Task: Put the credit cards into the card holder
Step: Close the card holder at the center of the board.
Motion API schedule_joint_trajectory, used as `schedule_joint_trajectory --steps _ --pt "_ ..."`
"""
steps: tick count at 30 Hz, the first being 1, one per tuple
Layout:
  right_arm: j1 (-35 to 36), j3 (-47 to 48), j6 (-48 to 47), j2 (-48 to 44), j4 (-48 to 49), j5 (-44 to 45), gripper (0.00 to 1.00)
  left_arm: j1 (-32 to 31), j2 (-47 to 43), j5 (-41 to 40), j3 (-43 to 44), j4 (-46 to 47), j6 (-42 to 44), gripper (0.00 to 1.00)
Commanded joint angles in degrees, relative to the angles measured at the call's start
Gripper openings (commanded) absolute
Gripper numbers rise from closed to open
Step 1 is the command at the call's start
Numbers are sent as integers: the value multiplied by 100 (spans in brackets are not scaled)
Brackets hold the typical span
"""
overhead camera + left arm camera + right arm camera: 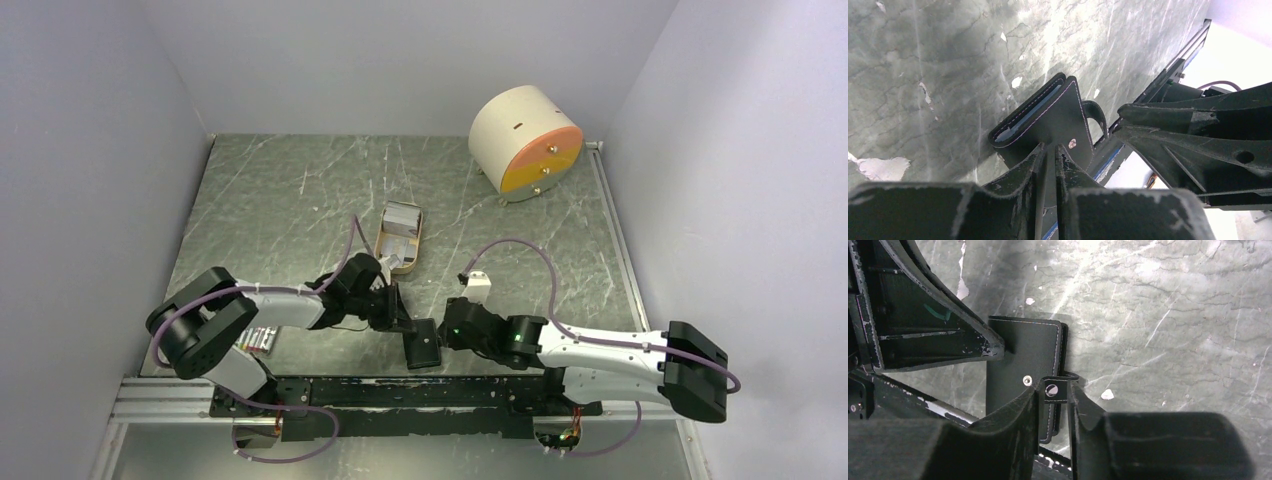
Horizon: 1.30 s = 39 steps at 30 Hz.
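The black card holder [422, 345] sits near the table's front edge, between my two grippers. In the left wrist view it [1048, 112] shows its folded edge with a blue-grey inner pocket. My left gripper [1049, 148] is shut over the holder's face by the snap stud. In the right wrist view the holder [1023, 347] lies flat, and my right gripper [1054, 386] is part open around its snap tab [1052, 390]. The grey-white credit cards [403, 214] lie in the tan tray [384, 232], beyond the grippers. They do not show in the wrist views.
A round beige drum with an orange face [525, 140] stands at the back right. Coloured markers [258, 340] lie beside the left arm's base. The black rail [400, 392] runs along the front edge just in front of the holder. White walls close in on both sides.
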Motion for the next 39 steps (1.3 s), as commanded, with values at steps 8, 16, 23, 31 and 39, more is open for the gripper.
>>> schedule_joint_trajectory --steps 8,16,23,31,39 --pt "32 181 17 320 202 -79 46 -77 268 -181 81 -94 153 18" --pt "62 372 -55 641 190 -76 50 -88 289 -229 -50 1 135 18" --pt "92 426 -39 732 72 -30 20 -86 266 -195 -67 41 115 18" --pt "116 389 -12 530 46 -25 0 -86 210 -184 -120 83 78 17" --pt "112 118 28 356 547 -187 0 -94 179 -133 -146 159 13 17"
